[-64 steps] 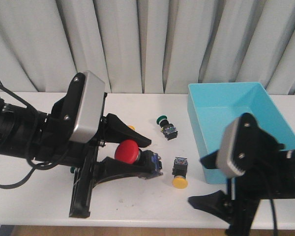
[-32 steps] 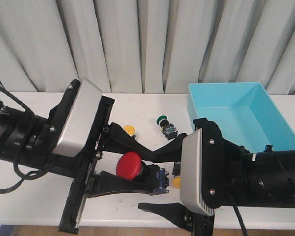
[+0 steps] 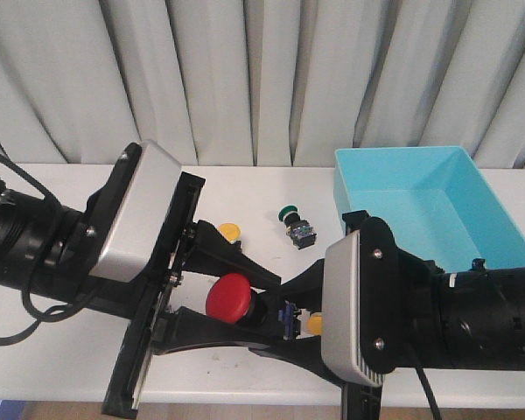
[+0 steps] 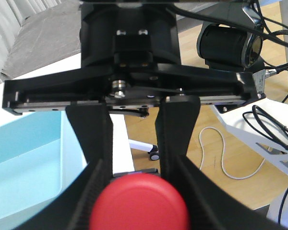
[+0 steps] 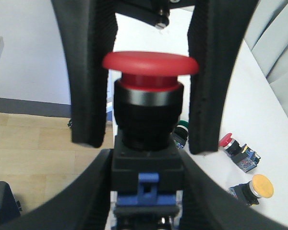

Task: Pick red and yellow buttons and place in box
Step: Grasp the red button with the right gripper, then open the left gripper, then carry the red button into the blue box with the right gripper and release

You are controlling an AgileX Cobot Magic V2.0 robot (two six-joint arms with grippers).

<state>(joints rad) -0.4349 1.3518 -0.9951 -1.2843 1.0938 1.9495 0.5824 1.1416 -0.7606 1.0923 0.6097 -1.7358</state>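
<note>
Jaws grip red button [image 3: 228, 297] above white table [image 3: 245, 184].

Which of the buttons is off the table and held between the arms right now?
The big red button: both end effectors close around it, the left end effector by the cap. The green button and two yellow ones sit on the table.
</note>
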